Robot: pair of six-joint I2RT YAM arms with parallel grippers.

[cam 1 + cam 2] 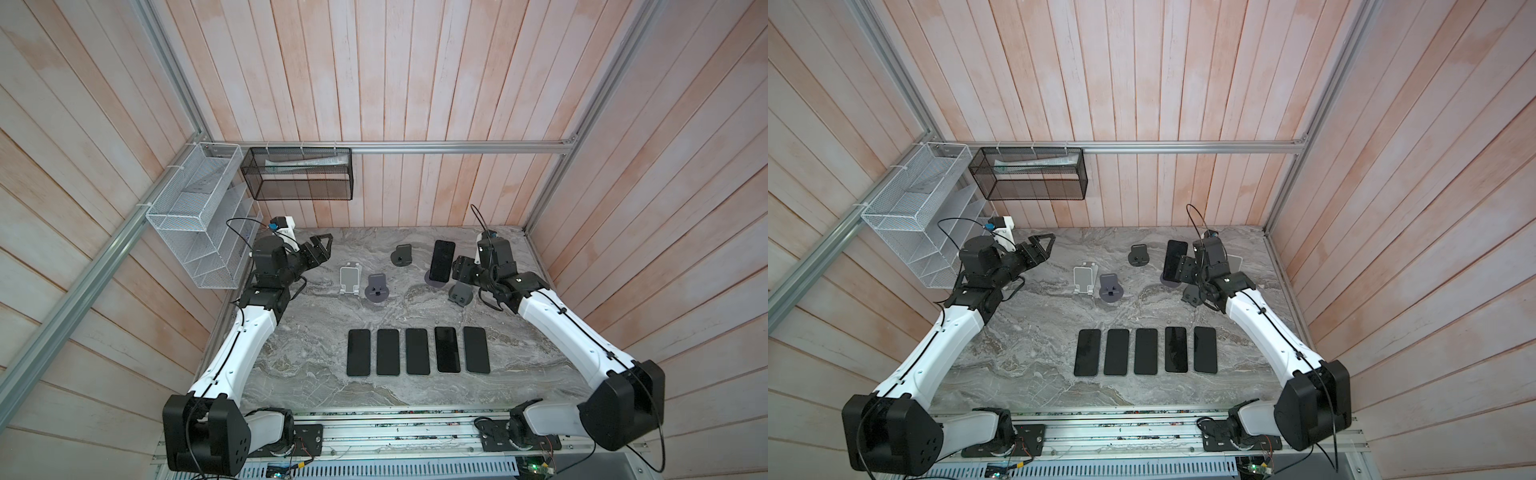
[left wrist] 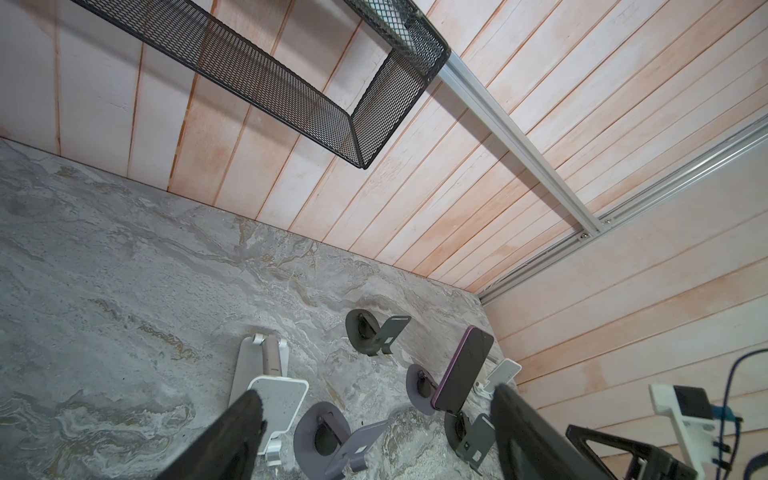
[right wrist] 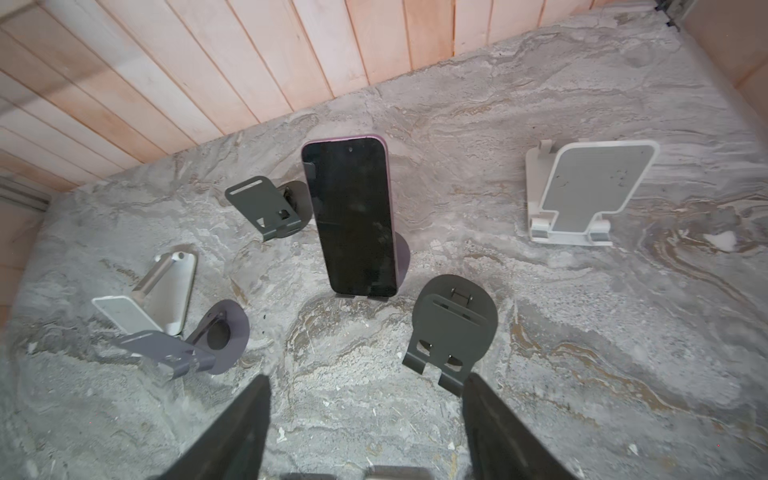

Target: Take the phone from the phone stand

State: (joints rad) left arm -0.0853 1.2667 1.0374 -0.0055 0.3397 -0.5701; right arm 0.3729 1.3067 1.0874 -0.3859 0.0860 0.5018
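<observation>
The right gripper [image 3: 365, 380] hung released and empty near the purple-edged phone [image 3: 349, 216], which stood upright on its round purple stand [image 3: 404, 253], the base mostly hidden behind it.

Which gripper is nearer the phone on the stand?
Right. The right gripper is open just beside the phone, on its right in both top views, not touching it. The left gripper is open far to its left, near the white basket.

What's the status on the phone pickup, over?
Left tool open, off to the side. Right tool open, empty, facing the phone. It leans on its purple stand, untouched. Dark grey stand close beside the approach.
</observation>
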